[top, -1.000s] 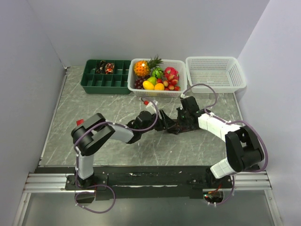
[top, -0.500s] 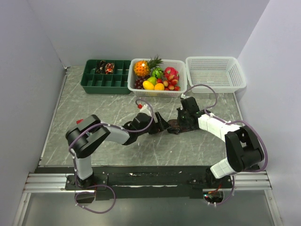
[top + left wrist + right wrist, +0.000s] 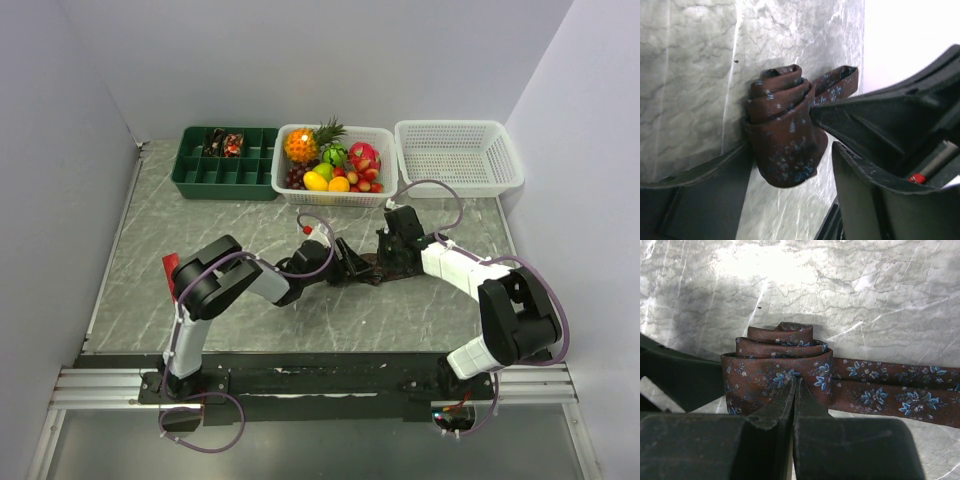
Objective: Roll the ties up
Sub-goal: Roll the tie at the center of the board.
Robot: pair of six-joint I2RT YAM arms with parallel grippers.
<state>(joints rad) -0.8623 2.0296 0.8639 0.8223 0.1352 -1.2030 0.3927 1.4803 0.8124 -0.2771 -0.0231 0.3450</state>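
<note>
A dark brown tie with blue flowers is partly rolled into a coil (image 3: pixel 371 266) at mid-table. The coil shows in the left wrist view (image 3: pixel 782 135) and the right wrist view (image 3: pixel 775 365). Its flat tail (image 3: pixel 890 390) runs off to the right. My left gripper (image 3: pixel 790 152) is open, with its fingers either side of the coil; it shows in the top view (image 3: pixel 352 266). My right gripper (image 3: pixel 796 384) is shut, its tips pressed against the coil's outer layer; it also shows from above (image 3: pixel 386 257). Rolled ties (image 3: pixel 222 144) sit in the green tray.
A green compartment tray (image 3: pixel 200 175) stands at the back left. A white basket (image 3: pixel 283 190) full of toy fruit is behind the grippers. Another white basket (image 3: pixel 458 155) is at the back right. Walls close in the table on both sides.
My left gripper drew back to the left, then came right again up to the coil, and its elbow shifted. My right gripper stayed on the coil.
</note>
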